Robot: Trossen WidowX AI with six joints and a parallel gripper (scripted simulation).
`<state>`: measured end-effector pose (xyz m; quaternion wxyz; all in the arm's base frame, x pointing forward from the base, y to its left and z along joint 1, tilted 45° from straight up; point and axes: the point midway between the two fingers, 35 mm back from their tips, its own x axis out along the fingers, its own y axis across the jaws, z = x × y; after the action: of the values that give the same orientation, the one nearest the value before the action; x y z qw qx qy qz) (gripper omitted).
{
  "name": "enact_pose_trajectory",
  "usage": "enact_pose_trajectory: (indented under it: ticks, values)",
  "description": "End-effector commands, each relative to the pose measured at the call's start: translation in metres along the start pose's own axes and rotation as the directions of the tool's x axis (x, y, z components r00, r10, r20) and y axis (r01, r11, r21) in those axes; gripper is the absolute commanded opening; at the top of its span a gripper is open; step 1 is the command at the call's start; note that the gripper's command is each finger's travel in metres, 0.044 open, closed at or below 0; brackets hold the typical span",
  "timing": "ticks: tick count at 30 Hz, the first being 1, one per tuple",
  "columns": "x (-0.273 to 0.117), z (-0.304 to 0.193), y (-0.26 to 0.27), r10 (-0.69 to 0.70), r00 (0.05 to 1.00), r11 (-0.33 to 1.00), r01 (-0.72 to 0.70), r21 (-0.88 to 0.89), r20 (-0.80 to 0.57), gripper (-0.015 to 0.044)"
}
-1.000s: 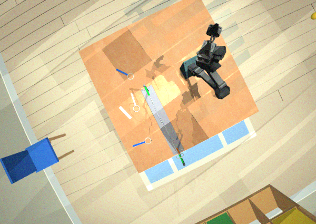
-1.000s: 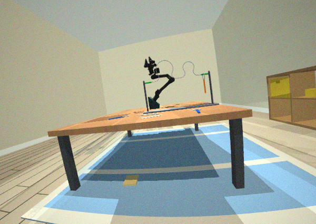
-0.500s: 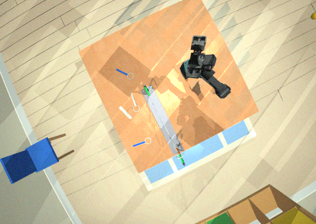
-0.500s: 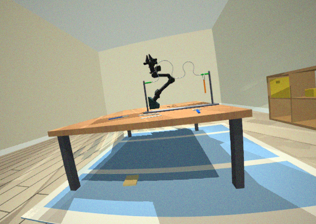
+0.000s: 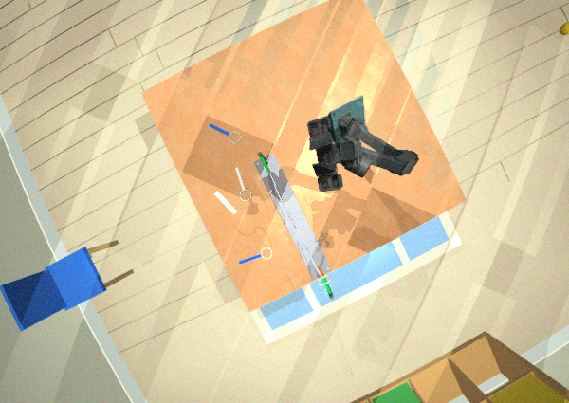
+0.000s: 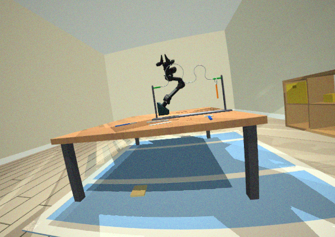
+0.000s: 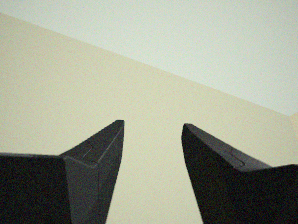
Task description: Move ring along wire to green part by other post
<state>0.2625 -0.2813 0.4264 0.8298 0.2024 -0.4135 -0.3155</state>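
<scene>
The ring (image 5: 324, 280) (image 6: 215, 81) hangs on the green part (image 6: 219, 78) by the right-hand post (image 6: 223, 93) in the exterior view, its orange handle (image 5: 320, 271) (image 6: 216, 91) pointing down. The other green part (image 5: 265, 163) (image 6: 157, 87) is beside the far-left post (image 6: 154, 101). The thin grey wire (image 6: 200, 65) runs between them in loops. My gripper (image 6: 163, 56) (image 7: 153, 129) is partly open and empty, pointing up, high above the table and far from the handle. In the exterior view the arm overlaps the large wire loop; the top view shows the arm to the side.
A grey base strip (image 5: 298, 228) carries both posts. Blue-handled rings (image 5: 220, 130) (image 5: 251, 259), a white-handled ring (image 5: 240, 179) and a white bar (image 5: 225, 202) lie on the wooden table (image 5: 213, 78) (image 6: 97, 134), across the strip from the arm.
</scene>
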Motion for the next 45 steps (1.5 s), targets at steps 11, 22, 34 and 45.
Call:
enact_pose_trajectory:
  ticks: [11, 22, 34, 45]
  values:
    - [-0.02, -0.055, 0.139, 0.172, 0.968, 0.947, -0.11, 0.303, -0.185, 0.016]
    - [-0.062, -0.078, 0.226, 0.262, 0.91, 0.898, -0.108, 0.427, -0.321, 0.016]
    - [-0.106, -0.096, 0.271, 0.284, 0.852, 0.919, -0.111, 0.378, -0.439, 0.016]
    - [-0.152, -0.099, 0.316, 0.389, 0.778, 0.892, -0.184, 0.414, -0.494, 0.016]
